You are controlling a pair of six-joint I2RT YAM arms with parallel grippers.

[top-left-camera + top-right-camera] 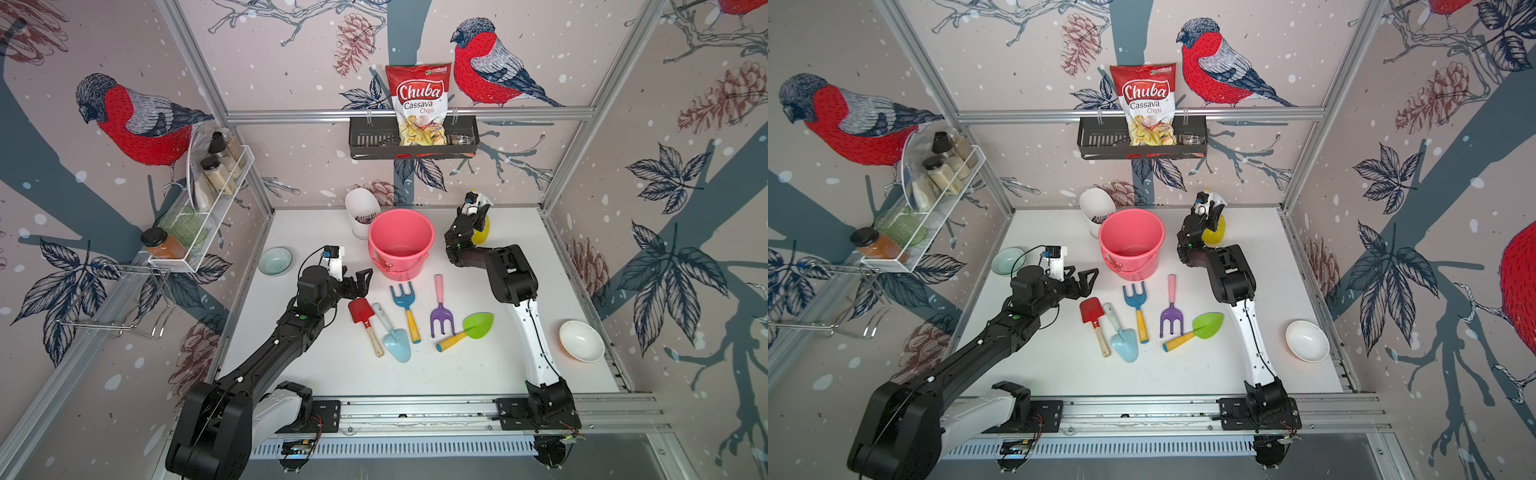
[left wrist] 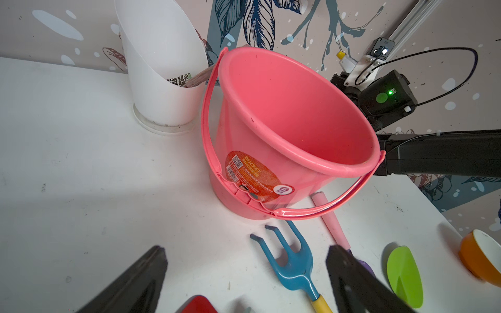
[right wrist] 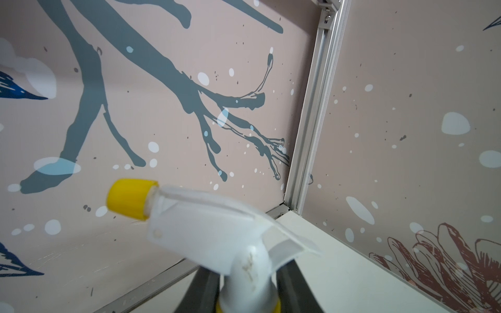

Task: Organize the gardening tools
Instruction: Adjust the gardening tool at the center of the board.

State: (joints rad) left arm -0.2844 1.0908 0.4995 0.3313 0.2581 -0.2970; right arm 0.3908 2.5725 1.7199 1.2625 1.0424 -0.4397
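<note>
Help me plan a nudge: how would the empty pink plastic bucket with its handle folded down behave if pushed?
The pink plastic bucket looks empty, so probably light; it should slide easily on the smooth white table. It narrows toward the base, so a push near the rim might tip it. Its thin handle hangs loose and may swing.

A: Bright, even light was recorded in both top views; soft shadows were cast on the table; straight lines were bowed toward the edges.
B: Confirmed. The spray bottle and left gripper were blurred close up.
</note>
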